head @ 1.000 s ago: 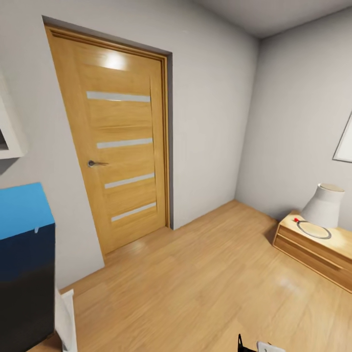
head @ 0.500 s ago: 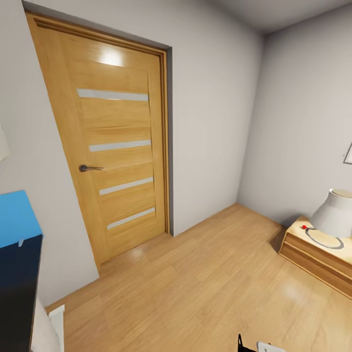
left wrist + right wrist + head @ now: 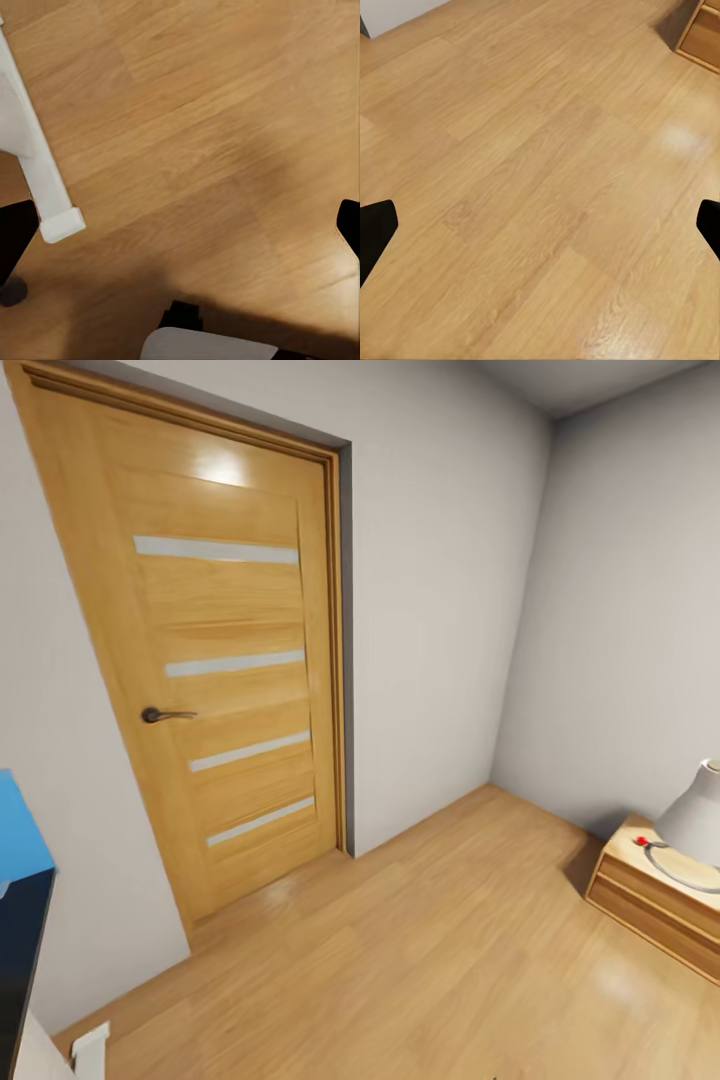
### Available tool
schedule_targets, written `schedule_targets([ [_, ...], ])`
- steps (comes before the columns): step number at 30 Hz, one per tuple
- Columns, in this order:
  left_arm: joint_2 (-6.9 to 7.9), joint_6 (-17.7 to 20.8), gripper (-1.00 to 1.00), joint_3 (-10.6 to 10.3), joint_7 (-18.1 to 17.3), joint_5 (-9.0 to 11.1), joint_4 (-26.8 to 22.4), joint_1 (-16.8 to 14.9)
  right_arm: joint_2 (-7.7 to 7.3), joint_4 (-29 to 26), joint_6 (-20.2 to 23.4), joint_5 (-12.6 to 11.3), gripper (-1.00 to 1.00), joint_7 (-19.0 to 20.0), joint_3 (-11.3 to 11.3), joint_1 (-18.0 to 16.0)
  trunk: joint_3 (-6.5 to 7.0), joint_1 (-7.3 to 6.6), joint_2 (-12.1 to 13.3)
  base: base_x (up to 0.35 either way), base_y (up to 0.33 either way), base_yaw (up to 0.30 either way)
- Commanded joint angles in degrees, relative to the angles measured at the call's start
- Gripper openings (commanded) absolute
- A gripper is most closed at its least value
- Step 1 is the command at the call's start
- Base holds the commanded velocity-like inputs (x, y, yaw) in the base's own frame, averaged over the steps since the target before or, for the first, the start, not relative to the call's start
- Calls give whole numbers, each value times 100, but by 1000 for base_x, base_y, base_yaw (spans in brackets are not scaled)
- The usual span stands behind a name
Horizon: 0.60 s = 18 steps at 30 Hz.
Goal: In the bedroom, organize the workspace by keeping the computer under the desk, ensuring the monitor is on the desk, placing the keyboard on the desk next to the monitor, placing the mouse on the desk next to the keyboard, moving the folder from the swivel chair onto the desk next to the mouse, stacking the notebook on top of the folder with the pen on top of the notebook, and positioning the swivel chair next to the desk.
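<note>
The head view shows a closed wooden door (image 3: 215,660) with a dark handle (image 3: 160,715), the wooden floor (image 3: 430,960), and at the right a low wooden cabinet (image 3: 650,900) bearing a white lamp (image 3: 695,815). The left gripper (image 3: 180,232) and the right gripper (image 3: 540,232) both hang over bare floor with jaws spread wide and nothing between them. At the far left edge stands a blue-topped dark box (image 3: 15,890), but I cannot tell if it is the computer
</note>
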Motion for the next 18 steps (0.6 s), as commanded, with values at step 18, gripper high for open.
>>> schedule_targets([
  [18,117,-2287,100,9,49,44,1672,3,41,565,-35,-40,100,17,-7,-2,-7,4,-4,333,0,22],
])
